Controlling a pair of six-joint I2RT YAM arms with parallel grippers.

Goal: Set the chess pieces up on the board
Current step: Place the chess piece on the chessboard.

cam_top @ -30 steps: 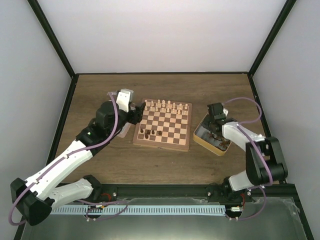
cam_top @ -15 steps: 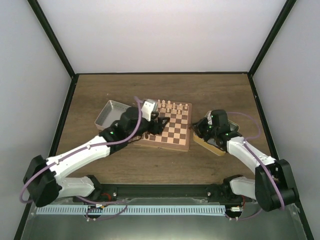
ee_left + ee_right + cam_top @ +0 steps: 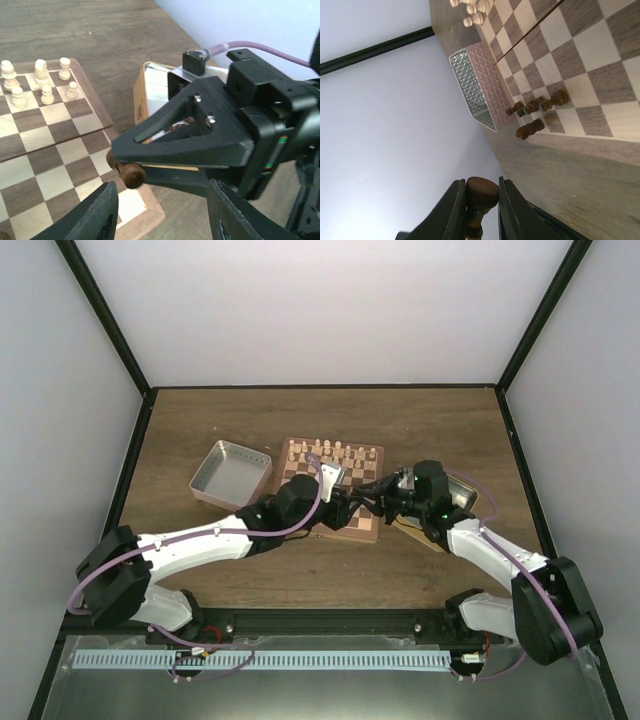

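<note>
One dark chess piece (image 3: 133,175) is clamped at the tip of the right gripper (image 3: 481,202), held in the air well above the board, right of its middle. The left gripper (image 3: 162,200) reaches across the board to face it. Its jaws are apart and closed on nothing, and the piece sits ahead of them, nearer one finger.

This looks like a hand-over between the arms. A few dark pieces (image 3: 540,105) stand by the board's near left corner, and pale pieces (image 3: 330,450) line its far edge.

Next, the left gripper probably has to ease forward until the piece sits squarely between its fingers, then close. Only after that should the right gripper release. The piece is tiny, so an off-centre pinch could flick it away.
</note>
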